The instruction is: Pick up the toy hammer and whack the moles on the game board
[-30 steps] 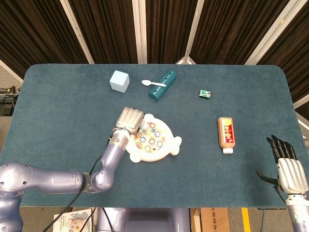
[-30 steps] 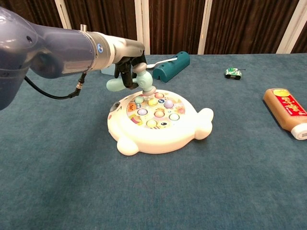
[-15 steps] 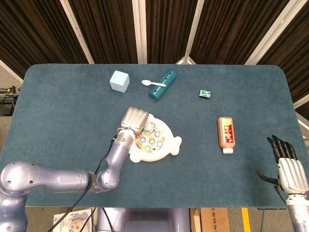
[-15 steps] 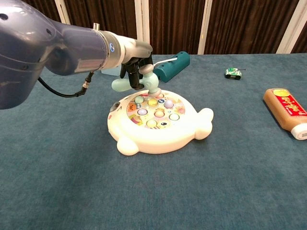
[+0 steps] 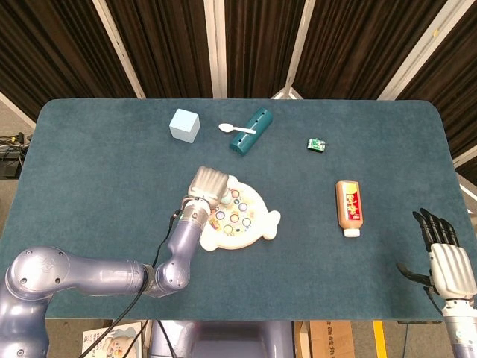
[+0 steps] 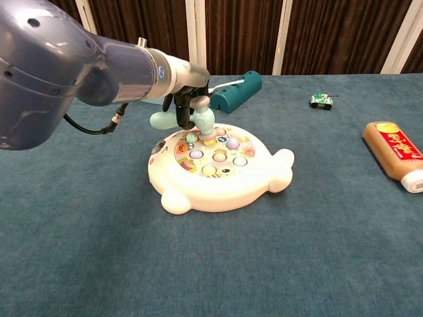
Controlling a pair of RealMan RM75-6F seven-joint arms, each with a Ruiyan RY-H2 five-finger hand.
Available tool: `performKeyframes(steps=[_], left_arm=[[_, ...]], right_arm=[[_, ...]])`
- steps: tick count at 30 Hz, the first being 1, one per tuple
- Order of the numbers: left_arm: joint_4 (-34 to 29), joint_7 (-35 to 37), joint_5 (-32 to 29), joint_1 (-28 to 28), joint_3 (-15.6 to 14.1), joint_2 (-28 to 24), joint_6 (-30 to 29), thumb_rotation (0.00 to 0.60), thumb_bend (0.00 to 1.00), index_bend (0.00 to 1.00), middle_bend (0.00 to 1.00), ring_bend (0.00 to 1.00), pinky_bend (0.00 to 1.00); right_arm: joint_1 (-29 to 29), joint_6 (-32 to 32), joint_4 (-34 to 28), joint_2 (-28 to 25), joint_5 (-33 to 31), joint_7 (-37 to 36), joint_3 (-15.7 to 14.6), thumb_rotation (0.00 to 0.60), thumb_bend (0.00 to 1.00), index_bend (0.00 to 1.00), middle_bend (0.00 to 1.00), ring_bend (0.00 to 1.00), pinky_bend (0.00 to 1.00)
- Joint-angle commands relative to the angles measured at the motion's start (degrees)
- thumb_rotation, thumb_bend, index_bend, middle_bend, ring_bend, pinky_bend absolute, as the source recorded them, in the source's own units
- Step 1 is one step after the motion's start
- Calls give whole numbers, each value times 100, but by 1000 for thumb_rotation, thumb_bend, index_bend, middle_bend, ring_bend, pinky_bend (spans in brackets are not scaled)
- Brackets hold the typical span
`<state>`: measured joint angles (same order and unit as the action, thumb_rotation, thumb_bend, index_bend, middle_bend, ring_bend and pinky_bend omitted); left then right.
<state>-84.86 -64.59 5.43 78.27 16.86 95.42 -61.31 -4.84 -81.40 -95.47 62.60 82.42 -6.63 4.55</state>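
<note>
The white round game board with coloured moles lies mid-table. My left hand hovers over its back left part and grips the pale green toy hammer. The hammer head points down onto a mole at the board's back edge; touching or just above, I cannot tell. In the head view the hand hides most of the hammer. My right hand hovers over the table's front right corner, fingers straight and apart, holding nothing.
A brown bottle lies right of the board. At the back are a pale blue cube, a teal case with a white spoon on it, and a small green toy.
My left hand shifted slightly toward the board and swung the hammer head down from above the back edge onto a mole there. The right hand stayed still.
</note>
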Motion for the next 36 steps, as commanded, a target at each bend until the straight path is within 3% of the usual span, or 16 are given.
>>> performKeyframes(steps=[1, 18, 27, 36], left_arm=[[59, -81, -61, 45, -34, 37, 22, 600, 744, 619, 467, 354, 444], [73, -75, -8, 134, 5, 96, -2, 600, 744, 619, 467, 354, 444], [-513, 103, 153, 27, 173, -387, -254, 600, 744, 619, 466, 354, 444], [-1354, 496, 327, -510, -65, -1077, -505, 600, 744, 614, 464, 354, 444]], right_arm=[[1, 0, -2, 1, -1, -6, 0, 600, 192, 0, 0, 0, 0], [10, -25, -14, -13, 32, -27, -7, 600, 191, 0, 0, 0, 0], [19, -52, -19, -8, 58, 30, -18, 600, 191, 0, 0, 0, 0], [23, -73, 14, 6, 67, 105, -20, 600, 192, 0, 0, 0, 0]])
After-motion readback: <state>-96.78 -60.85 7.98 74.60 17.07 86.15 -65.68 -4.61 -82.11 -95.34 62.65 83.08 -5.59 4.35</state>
